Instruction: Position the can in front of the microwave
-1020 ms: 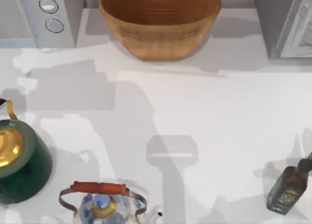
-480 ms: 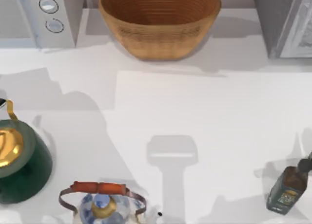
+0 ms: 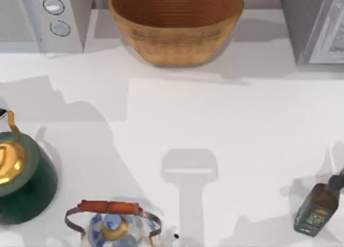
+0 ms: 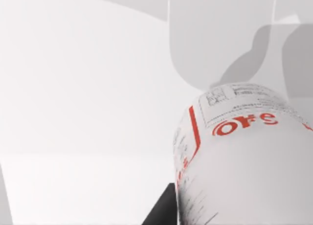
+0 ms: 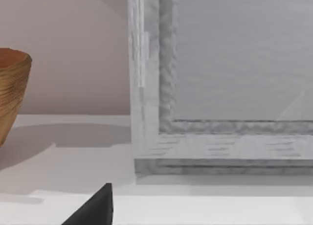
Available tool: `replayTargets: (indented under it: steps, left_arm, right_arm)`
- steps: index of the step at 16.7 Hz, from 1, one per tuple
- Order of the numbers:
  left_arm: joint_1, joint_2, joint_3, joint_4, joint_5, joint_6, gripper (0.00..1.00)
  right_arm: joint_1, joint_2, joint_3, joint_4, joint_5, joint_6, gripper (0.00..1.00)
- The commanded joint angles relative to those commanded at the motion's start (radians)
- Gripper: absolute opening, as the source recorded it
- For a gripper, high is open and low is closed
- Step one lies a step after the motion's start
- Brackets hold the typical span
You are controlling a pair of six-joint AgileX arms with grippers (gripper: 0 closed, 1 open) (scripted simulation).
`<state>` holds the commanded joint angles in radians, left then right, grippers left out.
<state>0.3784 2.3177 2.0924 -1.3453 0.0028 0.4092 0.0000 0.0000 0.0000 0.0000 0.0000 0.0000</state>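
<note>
You see the can [image 4: 244,156] close at the left wrist (red letters "ore", partial); gripper states: cannot tell. Microwave [image 3: 40,19] occupies the tabletop's far-left corner.

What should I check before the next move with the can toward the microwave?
1. Can close against the left pincer: ok.
2. Grip on the can secure: cannot tell.
3. Table just in front of the microwave bare: ok.
4. Green kettle apart from that spot: ok.
5. Right pincer out of the way, facing the grey appliance: ok.
</note>
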Motion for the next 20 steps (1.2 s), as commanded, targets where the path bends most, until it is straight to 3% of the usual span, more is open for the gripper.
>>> replayTargets:
  steps: [2,15,20]
  left_arm:
    - [0.0,0.0,0.0,0.0,0.0,0.0,0.0]
    - [0.0,0.0,0.0,0.0,0.0,0.0,0.98]
    - [0.0,0.0,0.0,0.0,0.0,0.0,1.0]
  right_arm:
    - [0.0,0.0,0.0,0.0,0.0,0.0,1.0]
    - [0.0,0.0,0.0,0.0,0.0,0.0,1.0]
    - [0.0,0.0,0.0,0.0,0.0,0.0,1.0]
